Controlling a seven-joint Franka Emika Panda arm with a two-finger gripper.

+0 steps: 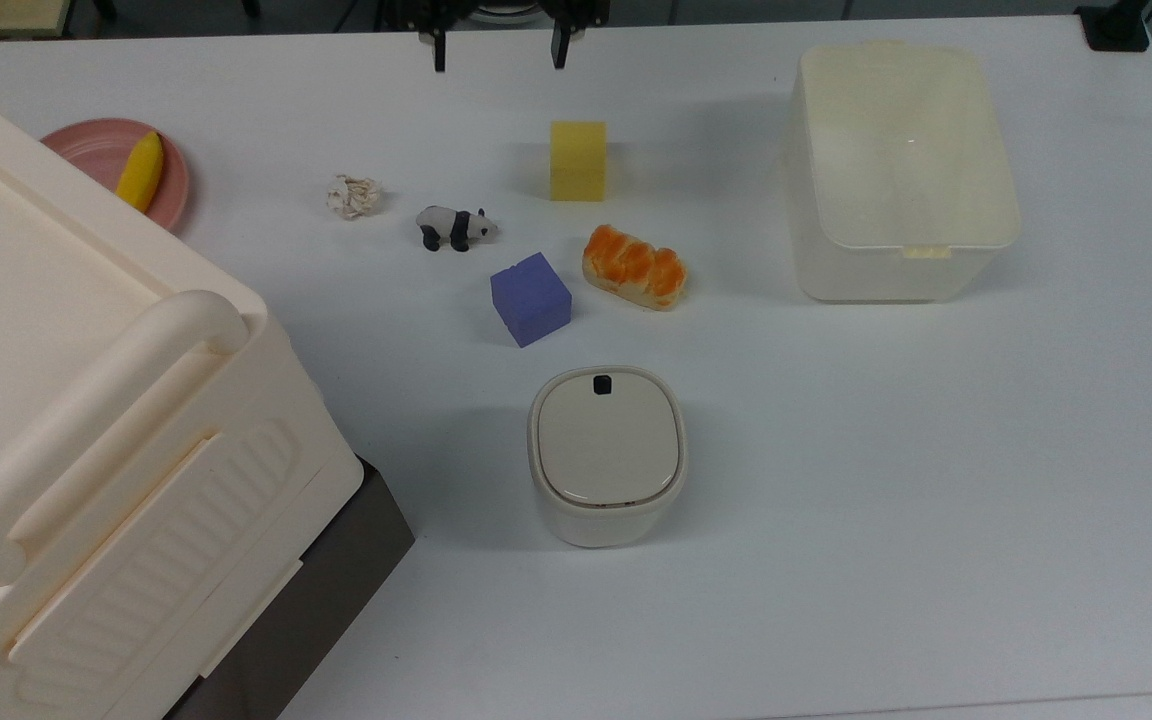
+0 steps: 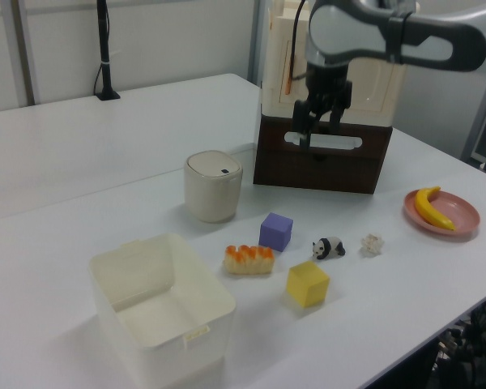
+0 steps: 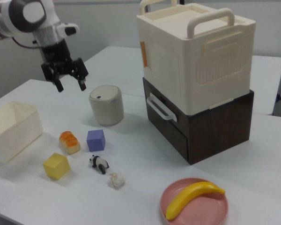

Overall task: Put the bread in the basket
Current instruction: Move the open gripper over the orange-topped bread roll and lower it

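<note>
Bread [image 1: 634, 266] lies on the table [image 1: 836, 450], between the purple cube [image 1: 530, 298] and the basket [image 1: 901, 170], with the yellow block [image 1: 577, 160] just behind it in the top view. The gripper [image 3: 70, 82] hangs high above the table with its fingers spread apart and nothing between them, well away from the loaf.

The step in hand looks like the approach. To do it well, the arm should come down straight over the loaf and turn the fingers to close across its narrow width (the long axis runs diagonally in the top view). Cube and block sit near, so a vertical descent seems safer than a sideways sweep. The loaf looks soft and glossy; a gentle squeeze low on its pale sides should do.
</note>
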